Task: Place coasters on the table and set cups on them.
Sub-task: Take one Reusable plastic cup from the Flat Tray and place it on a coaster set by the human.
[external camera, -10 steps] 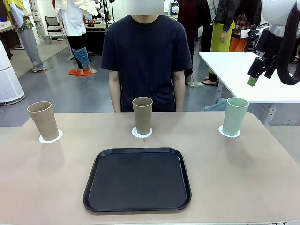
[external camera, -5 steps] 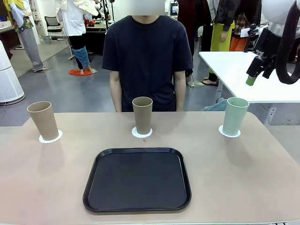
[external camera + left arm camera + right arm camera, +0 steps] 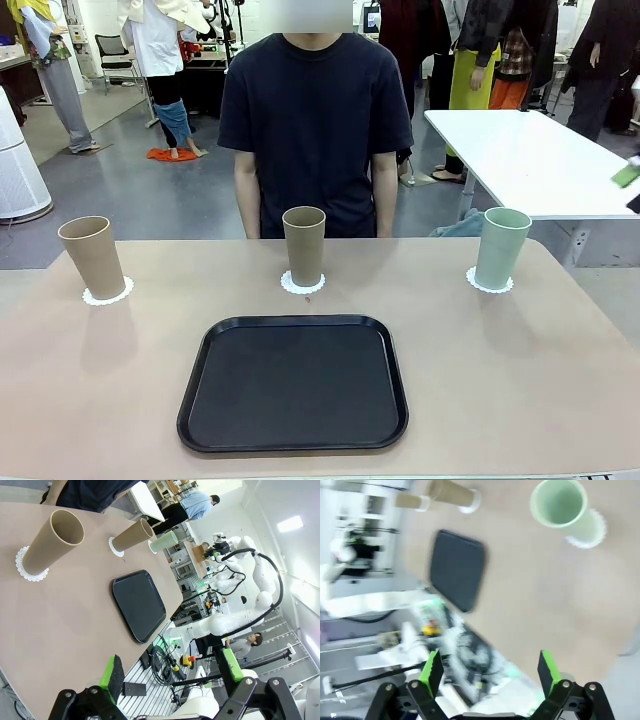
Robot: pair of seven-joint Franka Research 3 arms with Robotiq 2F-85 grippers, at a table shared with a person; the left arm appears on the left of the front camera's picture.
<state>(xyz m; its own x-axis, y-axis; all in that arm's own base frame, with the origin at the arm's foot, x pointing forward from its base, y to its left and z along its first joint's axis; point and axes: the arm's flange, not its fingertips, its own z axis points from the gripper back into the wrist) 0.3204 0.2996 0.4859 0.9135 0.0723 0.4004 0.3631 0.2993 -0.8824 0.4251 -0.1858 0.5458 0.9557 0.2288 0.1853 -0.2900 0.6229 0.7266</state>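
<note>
Standing cups, grippers clear

Three cups stand on coasters along the table's [image 3: 520,380] far edge: tan [image 3: 92,258], tan [image 3: 304,246], green [image 3: 501,248]. The right gripper [image 3: 490,667] hangs high, well to the right of the green cup [image 3: 558,503], jaws wide, empty. The left gripper [image 3: 170,672], also wide and empty, sits well apart from the nearest tan cup [image 3: 50,542].

Left gripper [image 3: 170,680] — fingers spread wide, nothing between. Right gripper [image 3: 490,672] — fingers apart, empty.
</note>
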